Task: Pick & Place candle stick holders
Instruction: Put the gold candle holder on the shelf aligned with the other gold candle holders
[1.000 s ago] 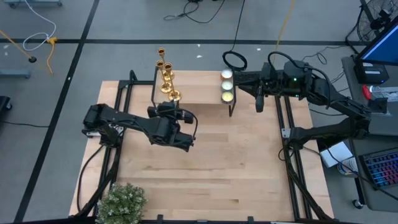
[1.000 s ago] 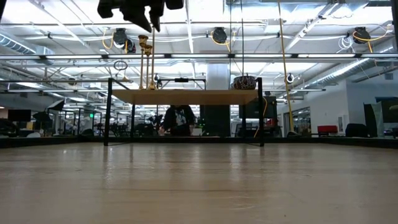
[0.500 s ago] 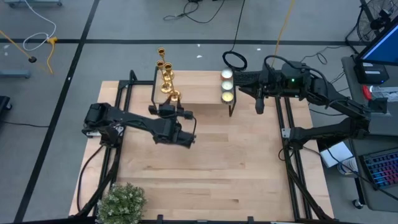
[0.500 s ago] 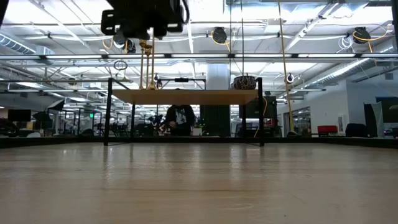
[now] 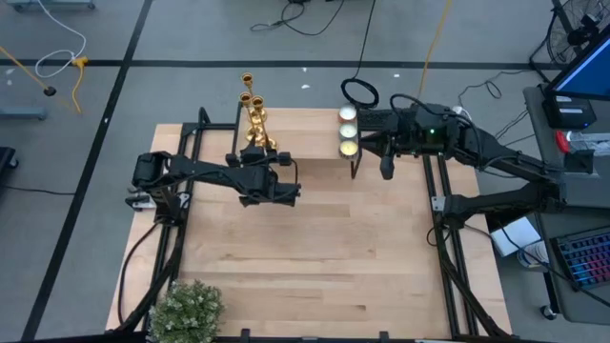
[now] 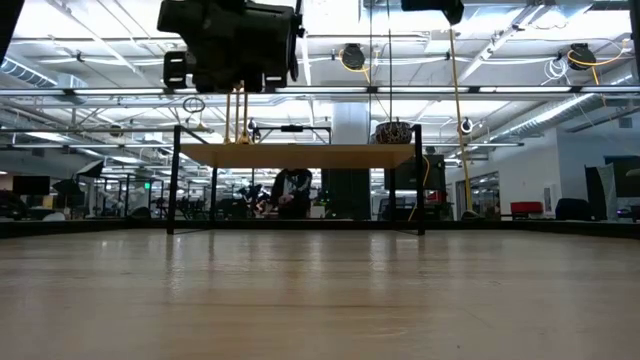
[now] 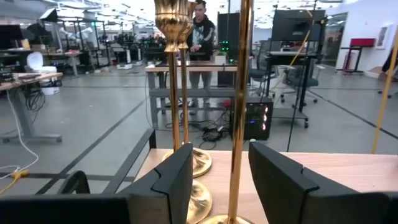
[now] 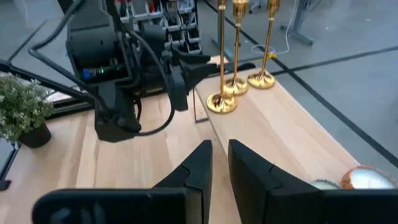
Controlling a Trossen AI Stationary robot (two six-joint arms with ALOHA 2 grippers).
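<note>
- High view: the three candle stick holders (image 5: 255,119) stand in a close row on a raised shelf (image 5: 315,143) at the table's (image 5: 315,257) far edge, toward its left end. The left end effector (image 5: 270,164) sits at the shelf's near edge, right at the nearest candle stick holder (image 5: 268,145), probably lined up to take it first because it is the one easiest to reach. The right end effector (image 5: 355,141) waits near the round glowing candles (image 5: 349,131) at the shelf's right end.
- Low view: the left arm's body hangs dark in front of the shelf's left part, hiding most of the gold stems; only thin lengths show beneath it, so contact cannot be judged here.
- Left wrist view: the left end effector's fingers (image 7: 177,180) are spread apart with the nearest holder's slim polished stem rising between them, not yet squeezed, it seems. Two more stems stand behind, one topped by a small fluted cup, with round flared bases resting on the wood.
- Right wrist view: the right end effector (image 8: 219,163) has its fingers only slightly parted and empty. All three holders stand upright, bright gold and mirror-shiny, thin enough to tip if nudged off-centre.
</note>
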